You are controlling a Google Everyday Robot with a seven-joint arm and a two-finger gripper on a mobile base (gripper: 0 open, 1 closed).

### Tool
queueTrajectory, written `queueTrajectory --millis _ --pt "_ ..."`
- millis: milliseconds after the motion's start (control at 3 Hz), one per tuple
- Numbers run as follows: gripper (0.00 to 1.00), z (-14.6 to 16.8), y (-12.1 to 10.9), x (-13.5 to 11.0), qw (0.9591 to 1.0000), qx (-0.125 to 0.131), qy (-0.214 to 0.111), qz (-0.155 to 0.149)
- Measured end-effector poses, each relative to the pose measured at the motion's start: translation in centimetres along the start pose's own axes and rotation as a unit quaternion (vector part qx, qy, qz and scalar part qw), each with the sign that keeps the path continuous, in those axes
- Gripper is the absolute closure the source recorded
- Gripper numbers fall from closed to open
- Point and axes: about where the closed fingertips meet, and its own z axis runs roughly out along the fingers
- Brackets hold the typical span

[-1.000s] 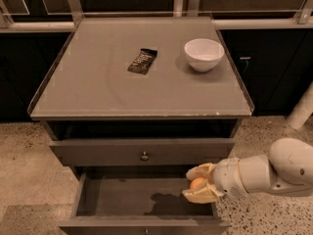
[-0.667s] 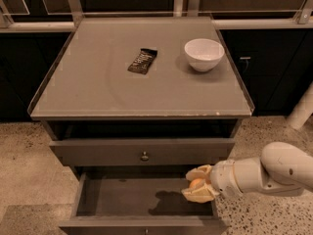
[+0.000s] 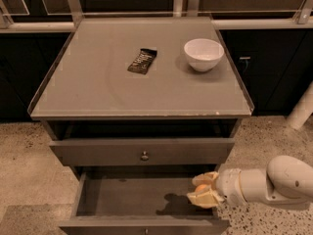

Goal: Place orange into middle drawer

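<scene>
The orange is a small round fruit held between the pale fingers of my gripper, which is shut on it. The gripper reaches in from the right and hangs just above the right end of the open middle drawer, a wide shallow dark drawer with a plain floor. Only a small part of the orange shows between the fingers. The gripper's shadow falls on the drawer floor to its left.
The upper drawer with a small round knob is closed. On the cabinet top lie a dark snack wrapper and a white bowl. My arm extends over the speckled floor at right.
The gripper with the orange has shifted slightly right and a little lower over the drawer's right end. Nothing else has moved.
</scene>
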Motion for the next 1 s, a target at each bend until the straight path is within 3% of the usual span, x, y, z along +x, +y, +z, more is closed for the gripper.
queueTrajectory --millis 333,667,1000 --pt "1.00 2.8 -2.3 3.3 0.9996 0.010 -0.001 0.025" --pt "1.00 6.2 -4.7 5.1 0.9992 0.012 0.011 0.037" --pt "1.00 9.3 -6.4 5.0 0.9992 0.009 0.019 0.034"
